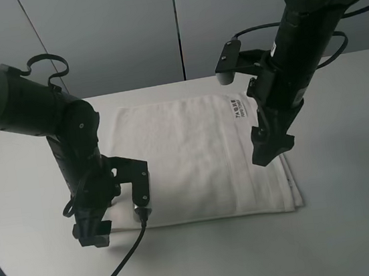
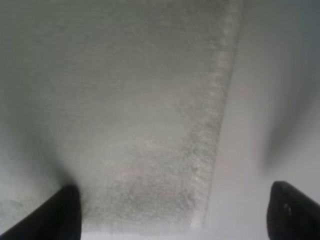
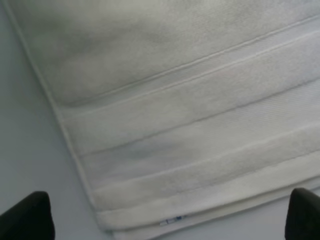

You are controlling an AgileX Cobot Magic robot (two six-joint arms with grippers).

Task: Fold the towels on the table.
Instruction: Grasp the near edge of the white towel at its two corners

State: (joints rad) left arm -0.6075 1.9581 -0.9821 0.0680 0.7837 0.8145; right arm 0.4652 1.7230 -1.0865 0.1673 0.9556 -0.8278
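Observation:
The off-white towel [image 1: 193,157] lies folded in layers on the white table [image 1: 357,224], its small printed label [image 1: 238,107] near the far right corner. My left gripper [image 1: 94,233] hangs low at the towel's near left corner. In the left wrist view it is open [image 2: 175,220], with the towel's corner [image 2: 140,110] between the wide-apart fingertips [image 2: 60,215]. My right gripper [image 1: 269,151] hovers over the towel's right edge. It is open [image 3: 165,222] above the woven border bands [image 3: 200,115] and stacked edges, and holds nothing.
Grey wall panels [image 1: 124,31] stand behind the table's far edge. A black cable [image 1: 120,275] from the left arm loops over the table in front of the towel. Bare tabletop [image 3: 25,125] lies beside the towel's edge.

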